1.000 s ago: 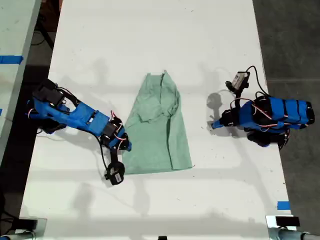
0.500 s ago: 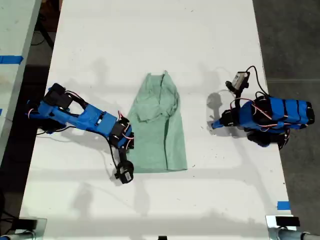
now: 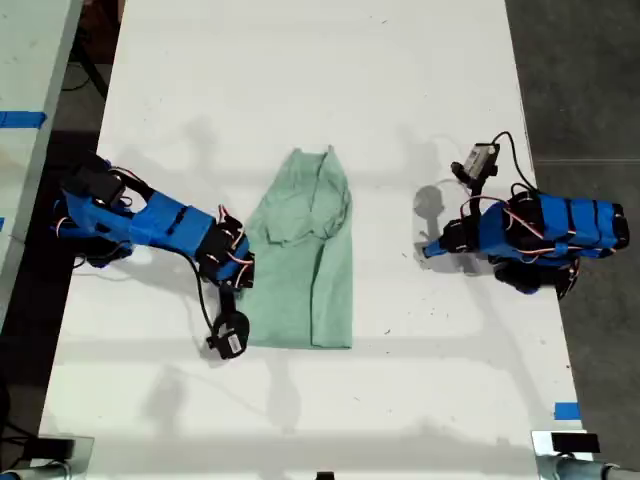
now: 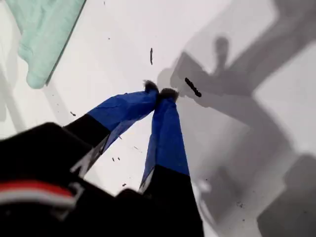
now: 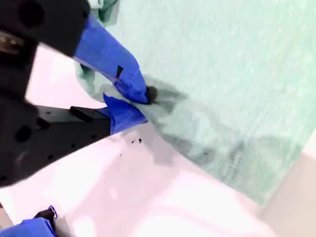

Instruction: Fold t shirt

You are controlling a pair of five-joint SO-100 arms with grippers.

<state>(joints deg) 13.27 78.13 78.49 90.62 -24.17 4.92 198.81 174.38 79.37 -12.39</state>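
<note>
Since a moment ago the t shirt [image 3: 305, 262] has narrowed, its right edge pulled inward.
Our second gripper [image 5: 140, 103] pinches the shirt's edge; our first gripper [image 4: 160, 92] rests closed, empty, well apart.

Our first tool [image 4: 159, 92]: jaws closed tip to tip, empty, pointing down; its arm folded compactly at the exterior view's right. Our second tool [image 5: 136, 101]: jaws clamped on the t shirt [image 3: 305, 255] edge; its arm stretched out low from the exterior view's left.

On the white table [image 3: 300, 80], 1 blue arm [image 3: 150, 225] touches the mint t shirt [image 3: 305, 270] while the other [image 3: 540, 235] sits well apart at the exterior view's right.
</note>
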